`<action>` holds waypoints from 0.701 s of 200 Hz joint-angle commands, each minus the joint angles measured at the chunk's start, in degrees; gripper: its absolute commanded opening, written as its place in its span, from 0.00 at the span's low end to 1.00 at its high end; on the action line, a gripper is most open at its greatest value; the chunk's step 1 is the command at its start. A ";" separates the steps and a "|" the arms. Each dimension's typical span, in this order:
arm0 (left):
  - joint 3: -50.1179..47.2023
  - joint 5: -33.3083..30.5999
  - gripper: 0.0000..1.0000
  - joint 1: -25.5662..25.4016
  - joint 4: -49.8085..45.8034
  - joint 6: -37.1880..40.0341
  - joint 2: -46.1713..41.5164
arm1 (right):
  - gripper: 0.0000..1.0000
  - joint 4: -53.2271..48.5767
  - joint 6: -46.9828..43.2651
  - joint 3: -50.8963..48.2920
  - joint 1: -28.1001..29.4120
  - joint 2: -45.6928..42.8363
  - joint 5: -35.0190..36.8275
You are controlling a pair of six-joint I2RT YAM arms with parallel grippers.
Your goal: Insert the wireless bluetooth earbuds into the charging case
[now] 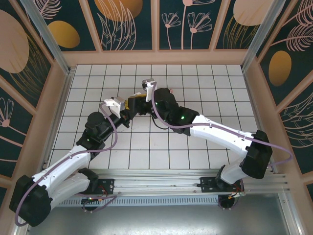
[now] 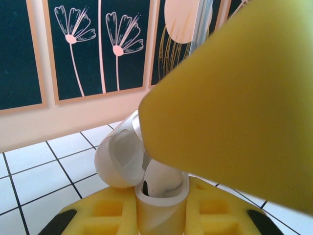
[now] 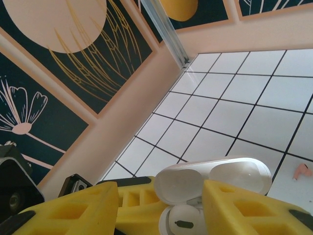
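Left wrist: left pincer (image 2: 161, 211) clamps open charging case (image 2: 120, 156), white earbud (image 2: 161, 178) inside; right pincer (image 3: 161, 198) parted.

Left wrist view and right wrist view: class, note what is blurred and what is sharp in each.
Left wrist view: the big yellow shape near the lens is a soft blur, while the open white case and the wall flowers are sharp. Right wrist view: evenly lit, the white case and the tiles crisp, the pink earbud slightly soft.

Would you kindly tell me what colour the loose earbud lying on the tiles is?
Salmon pink; the earbud shows best in the right wrist view.
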 commanded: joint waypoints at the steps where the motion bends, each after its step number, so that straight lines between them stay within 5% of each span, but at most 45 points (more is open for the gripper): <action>1: 0.98 2.54 0.00 -0.14 3.83 -0.44 -0.98 | 0.50 -5.99 2.39 3.14 -0.45 1.85 3.67; 89: 1.43 6.03 0.00 -0.19 1.10 -2.14 1.02 | 0.50 -7.72 2.32 6.94 -0.45 -1.71 0.83; 140: 3.11 11.11 0.00 -0.11 -2.24 -1.70 2.60 | 0.52 -18.01 -3.04 13.87 -1.18 -1.79 1.86</action>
